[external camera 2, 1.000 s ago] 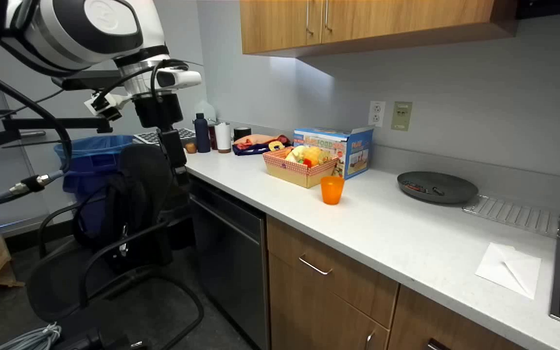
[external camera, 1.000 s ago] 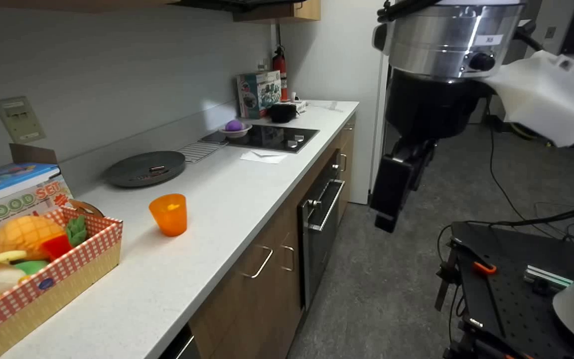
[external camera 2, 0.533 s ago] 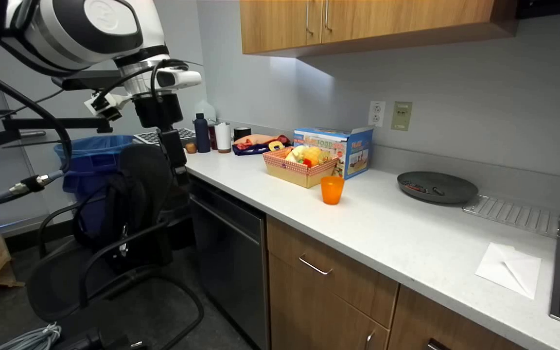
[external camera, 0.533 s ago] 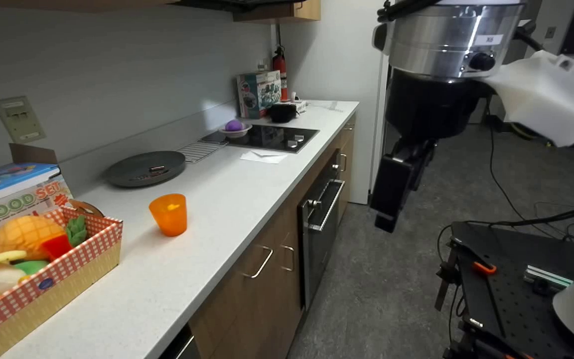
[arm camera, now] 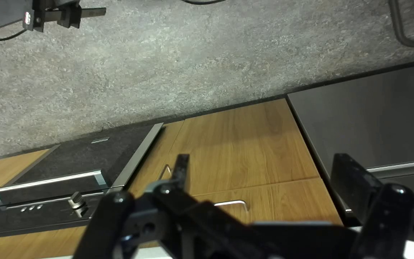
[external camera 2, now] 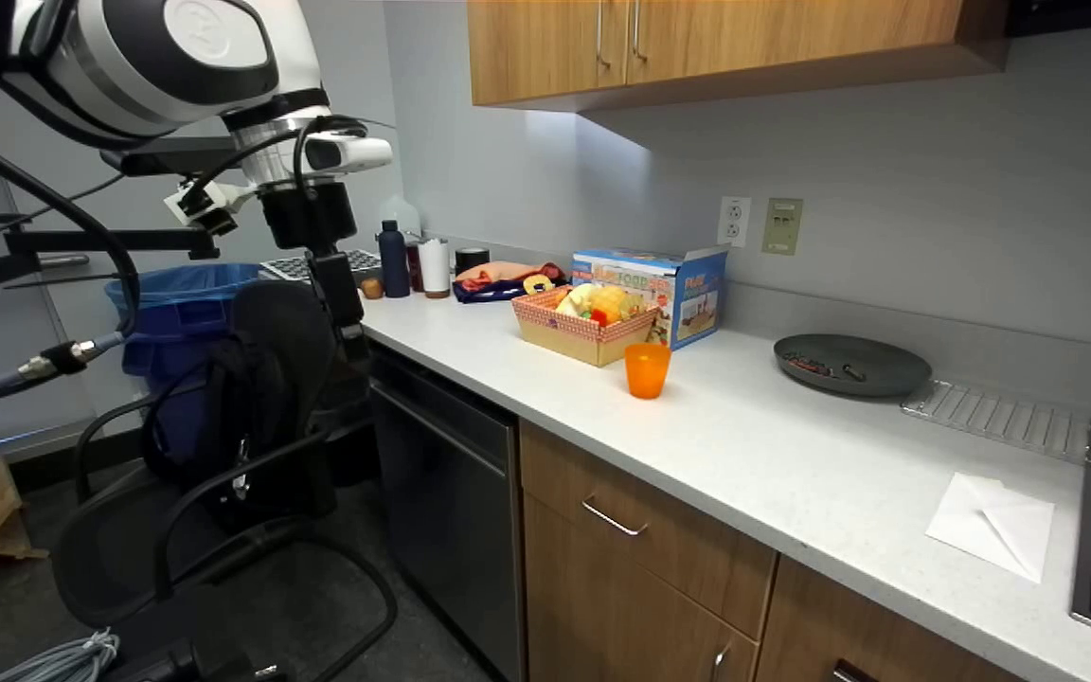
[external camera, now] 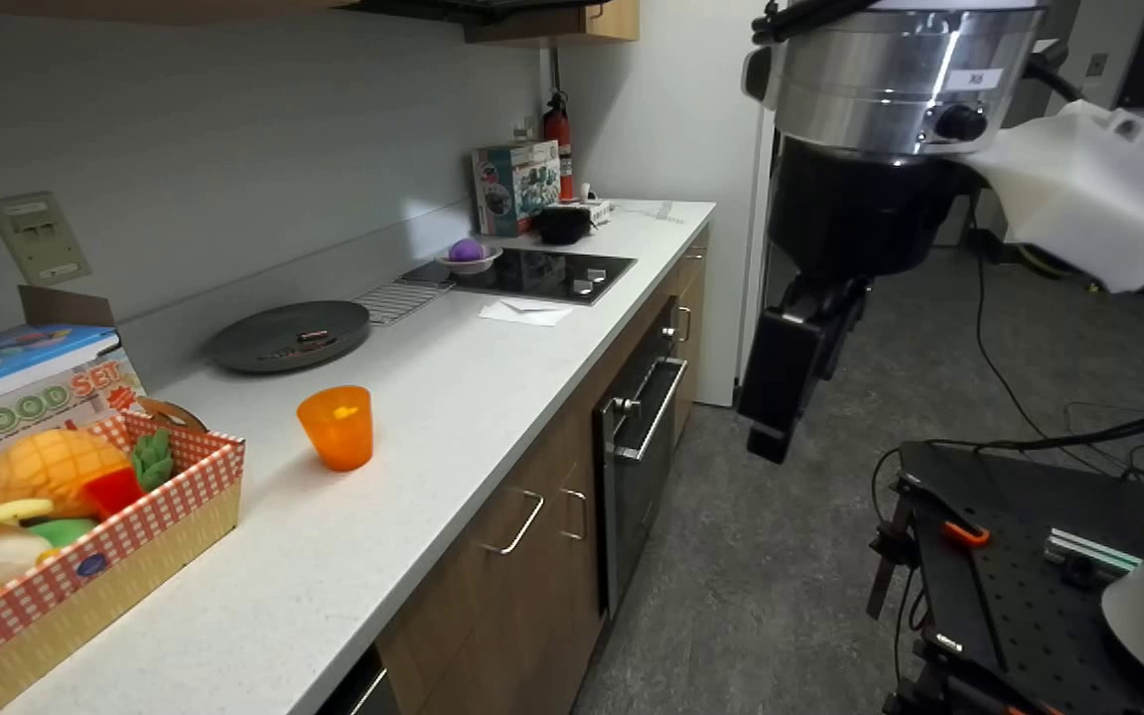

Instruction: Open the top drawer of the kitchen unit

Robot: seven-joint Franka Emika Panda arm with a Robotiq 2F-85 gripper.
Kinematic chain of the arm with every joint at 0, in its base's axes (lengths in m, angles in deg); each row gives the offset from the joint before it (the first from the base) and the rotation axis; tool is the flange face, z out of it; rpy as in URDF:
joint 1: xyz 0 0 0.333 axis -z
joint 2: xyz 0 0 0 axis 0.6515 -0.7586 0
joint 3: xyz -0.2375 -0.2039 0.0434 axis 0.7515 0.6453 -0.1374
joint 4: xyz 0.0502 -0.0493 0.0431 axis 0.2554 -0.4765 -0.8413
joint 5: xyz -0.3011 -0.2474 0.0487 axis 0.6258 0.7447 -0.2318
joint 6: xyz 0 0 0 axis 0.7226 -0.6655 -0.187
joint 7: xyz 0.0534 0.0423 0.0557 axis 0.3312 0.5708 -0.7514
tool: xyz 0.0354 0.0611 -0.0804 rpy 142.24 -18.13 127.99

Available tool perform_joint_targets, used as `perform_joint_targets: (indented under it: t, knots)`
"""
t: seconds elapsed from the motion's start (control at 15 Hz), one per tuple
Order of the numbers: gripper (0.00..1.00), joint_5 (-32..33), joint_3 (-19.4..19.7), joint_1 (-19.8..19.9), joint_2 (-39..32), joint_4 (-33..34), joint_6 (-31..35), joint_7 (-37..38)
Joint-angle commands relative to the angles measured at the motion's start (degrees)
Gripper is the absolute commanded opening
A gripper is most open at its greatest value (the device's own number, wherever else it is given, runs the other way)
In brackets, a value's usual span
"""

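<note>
The kitchen unit (external camera 2: 792, 483) runs along the wall with a white worktop and brown fronts; it shows in both exterior views (external camera: 264, 556). The top drawer (external camera 2: 706, 559) is shut, flush under the worktop, with a silver bar handle (external camera 2: 614, 517). In the wrist view the top drawer (arm camera: 289, 201) lies beyond my gripper (arm camera: 262, 167), its handle (arm camera: 230, 203) in view between the two fingers. My gripper is open and empty. In both exterior views it (external camera: 771, 442) hangs pointing down, apart from the unit, near the dishwasher end (external camera 2: 352, 346).
An orange cup (external camera 2: 647, 369), a food basket (external camera 2: 583, 327) and a dark pan (external camera 2: 850, 365) stand on the worktop. The dishwasher (external camera 2: 446, 502) and the oven (external camera: 637, 447) flank the brown fronts. A black chair (external camera 2: 223, 511) stands below the arm. A black cart (external camera: 1029, 536) stands opposite.
</note>
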Motion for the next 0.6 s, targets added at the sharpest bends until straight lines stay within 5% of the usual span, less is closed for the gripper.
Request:
perform_joint_targets:
  t: [0.0,0.2,0.53]
  knots:
    - [1.00,1.1,1.7,-1.8,-0.4,0.1,-0.1,0.9]
    - [1.00,-0.2,1.5,-1.1,-2.8,1.9,-0.2,5.1]
    - [1.00,0.3,7.9,2.9,-11.8,-0.9,11.4,6.5]
